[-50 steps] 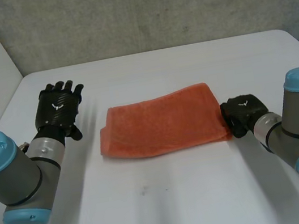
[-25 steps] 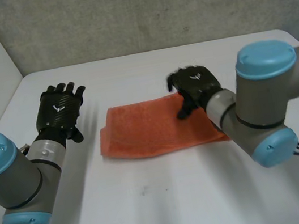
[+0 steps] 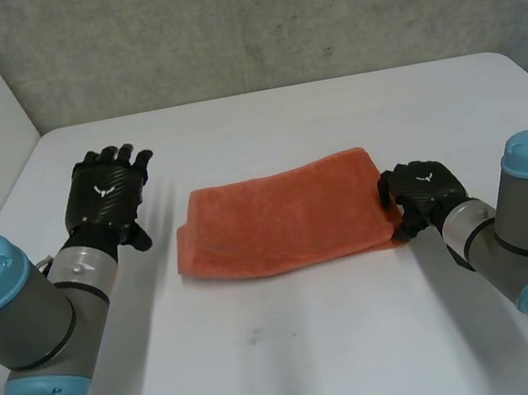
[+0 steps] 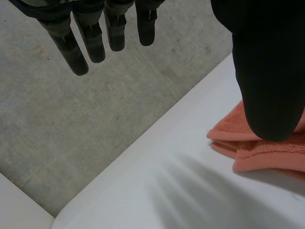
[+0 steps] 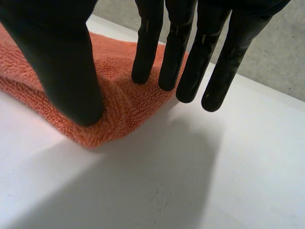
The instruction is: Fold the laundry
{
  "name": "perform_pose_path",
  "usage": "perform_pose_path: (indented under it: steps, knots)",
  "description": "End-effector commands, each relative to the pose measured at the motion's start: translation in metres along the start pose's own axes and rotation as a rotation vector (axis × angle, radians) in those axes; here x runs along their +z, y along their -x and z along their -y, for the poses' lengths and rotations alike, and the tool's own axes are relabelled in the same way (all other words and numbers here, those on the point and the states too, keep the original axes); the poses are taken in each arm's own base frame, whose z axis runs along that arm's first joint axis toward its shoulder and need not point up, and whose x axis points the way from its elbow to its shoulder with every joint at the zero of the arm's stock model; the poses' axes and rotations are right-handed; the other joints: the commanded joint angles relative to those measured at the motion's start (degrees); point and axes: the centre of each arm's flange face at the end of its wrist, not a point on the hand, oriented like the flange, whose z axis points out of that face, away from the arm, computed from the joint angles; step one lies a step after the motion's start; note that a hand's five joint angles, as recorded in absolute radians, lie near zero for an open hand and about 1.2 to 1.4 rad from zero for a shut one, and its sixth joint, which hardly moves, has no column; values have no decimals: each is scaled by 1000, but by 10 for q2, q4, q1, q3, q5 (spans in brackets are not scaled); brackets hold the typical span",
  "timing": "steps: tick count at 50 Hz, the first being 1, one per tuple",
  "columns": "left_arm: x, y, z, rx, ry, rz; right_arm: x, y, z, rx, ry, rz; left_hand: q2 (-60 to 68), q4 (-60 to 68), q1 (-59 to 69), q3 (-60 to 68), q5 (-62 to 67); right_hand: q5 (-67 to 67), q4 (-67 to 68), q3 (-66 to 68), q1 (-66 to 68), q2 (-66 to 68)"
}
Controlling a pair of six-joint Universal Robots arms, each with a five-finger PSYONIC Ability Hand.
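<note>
The left hand [image 3: 105, 196] hovers over the table [image 3: 300, 354] near its left edge, palm down. Its fingers [image 4: 76, 47] are straight and relaxed and grasp nothing. It is beside the towel [image 3: 283, 217] but apart from it, and in the left wrist view the towel's left end lies past the thumb.

The orange towel lies folded into a long strip at the middle of the table, its long sides running along the table's near and far edges. The left end shows stacked layers. The right end is a rounded fold.

The right hand [image 3: 426, 193] is on the towel's right end. Its fingers [image 5: 147, 52] are straight: some fingertips touch the towel's top, the others are past the towel's right end. Its thumb [image 5: 62, 67] presses down on the near right corner. The hand is not curled round the cloth, which stays flat on the table.
</note>
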Motion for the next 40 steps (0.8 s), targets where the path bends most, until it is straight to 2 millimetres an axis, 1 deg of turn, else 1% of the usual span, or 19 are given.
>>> perform_pose_path:
  steps: [1, 5, 11, 12, 13, 14, 16, 18, 20, 21, 24, 25, 28, 32, 35, 36, 37, 38, 40]
  knots:
    - [0, 2, 5, -66, -12, 5, 2, -1, 1, -2, -33, -12, -16, -17, -10, -25, -27, 355, 337, 328, 397, 329]
    - [1, 5, 9, -99, -26, 12, 3, -3, 11, -13, -70, -29, -16, -17, -10, -25, -27, 355, 337, 328, 397, 329]
    - [1, 10, 15, -108, -42, 25, 5, -2, 64, -43, -207, -25, -16, -17, -10, -25, -27, 355, 337, 328, 397, 329]
    - [1, 11, 16, -108, -45, 26, 5, -2, 64, -43, -207, -25, -16, -17, -10, -25, -27, 355, 337, 328, 397, 329]
    - [1, 11, 16, -108, -45, 28, 5, 2, 71, -49, -220, -10, -16, -17, -10, -25, -27, 355, 337, 328, 397, 329]
    - [1, 12, 16, -107, -47, 29, 2, 31, 90, -65, -240, 69, -16, -17, -10, -25, -27, 355, 337, 328, 397, 329]
    - [1, 13, 18, -108, -52, 34, 1, 58, 102, -81, -257, 143, -16, -17, -10, -25, -27, 355, 337, 328, 397, 329]
    - [1, 14, 20, -108, -56, 37, 3, 101, 99, -99, -245, 266, -16, -17, -10, -25, -27, 355, 337, 328, 397, 329]
    - [1, 15, 20, -107, -59, 41, 3, 128, 96, -111, -241, 347, -16, -17, -10, -25, -27, 355, 337, 328, 397, 329]
    - [1, 16, 21, -107, -60, 43, 3, 129, 96, -111, -241, 347, -16, -17, -10, -25, -27, 355, 337, 328, 397, 329]
    - [2, 20, 20, -107, -56, 63, -1, 184, 87, -136, -255, 496, -16, -17, -10, -25, -27, 355, 337, 328, 397, 329]
    - [2, 21, 20, -107, -54, 69, -1, 184, 87, -136, -255, 496, -16, -17, -10, -25, -27, 355, 337, 328, 397, 329]
    - [3, 24, 19, -108, -51, 84, 1, 221, 55, -151, -211, 575, -16, -17, -10, -25, -27, 355, 337, 328, 397, 329]
    - [4, 26, 17, -110, -47, 89, 4, 233, 33, -157, -163, 596, -16, -17, -10, -25, -27, 355, 337, 328, 397, 329]
    - [4, 26, 17, -110, -47, 89, 8, 231, 35, -157, -160, 583, -16, -17, -10, -25, -27, 353, 334, 326, 394, 326]
    - [4, 26, 18, -110, -48, 87, 9, 227, 39, -152, -162, 560, -16, -17, -10, -25, -27, 54, 36, 28, 96, 28]
    - [3, 25, 17, -112, -47, 85, 10, 224, 41, -150, -161, 544, -16, -17, -10, -25, -27, -73, -92, -100, -32, -100]
    - [3, 25, 17, -112, -48, 84, 10, 224, 41, -150, -160, 544, -16, -17, -10, -25, -27, -75, -93, -102, -33, -101]
    - [3, 22, 20, -112, -55, 77, 9, 211, 63, -127, -186, 453, -16, -17, -10, -25, -27, -202, -221, -229, -161, -229]
